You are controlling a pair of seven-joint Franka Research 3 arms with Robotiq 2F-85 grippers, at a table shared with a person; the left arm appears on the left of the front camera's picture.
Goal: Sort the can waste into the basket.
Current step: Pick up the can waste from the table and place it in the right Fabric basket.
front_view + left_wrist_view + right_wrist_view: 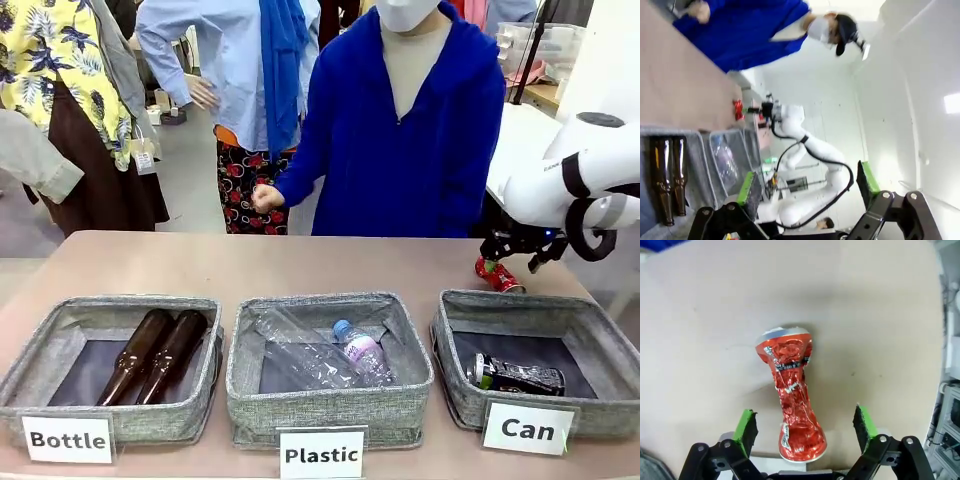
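Now — right gripper [805, 432] jaws spread, straddling the crushed shiny red can [794, 400] for a grasp | red can behind grey woven "Can" basket [455, 370] | black crushed can [517, 375] already inside | left gripper [807, 187] released, moving

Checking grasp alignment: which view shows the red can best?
Right wrist view: the red can lies lengthwise on the table, centred between open jaws, crush and print clear. Front view shows it small, partly behind the right gripper. Left wrist view: a distant red speck.

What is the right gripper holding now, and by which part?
Nothing: the right gripper stands open astride the crushed shiny red can, pads clear of it.
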